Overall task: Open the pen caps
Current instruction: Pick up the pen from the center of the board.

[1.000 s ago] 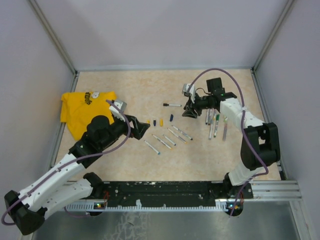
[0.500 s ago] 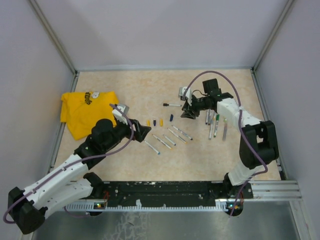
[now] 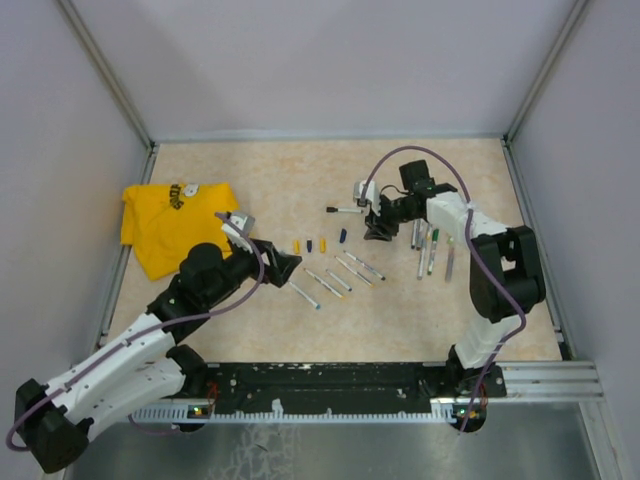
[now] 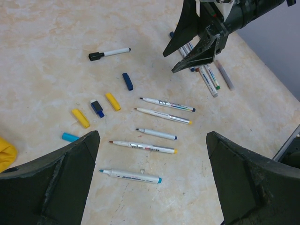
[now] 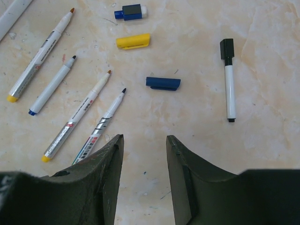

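The black-capped pen (image 5: 229,93), laid along the reach with its cap (image 5: 227,48) farthest, is found just ahead-right of the empty, half-open right tool (image 5: 144,140), well beyond the wide-open left tool (image 4: 152,137).

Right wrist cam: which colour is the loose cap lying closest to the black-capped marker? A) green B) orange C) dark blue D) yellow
C: in the right wrist view the dark blue cap lies alone just left of the black-capped marker, while the yellow cap sits farther off, up and to the left.
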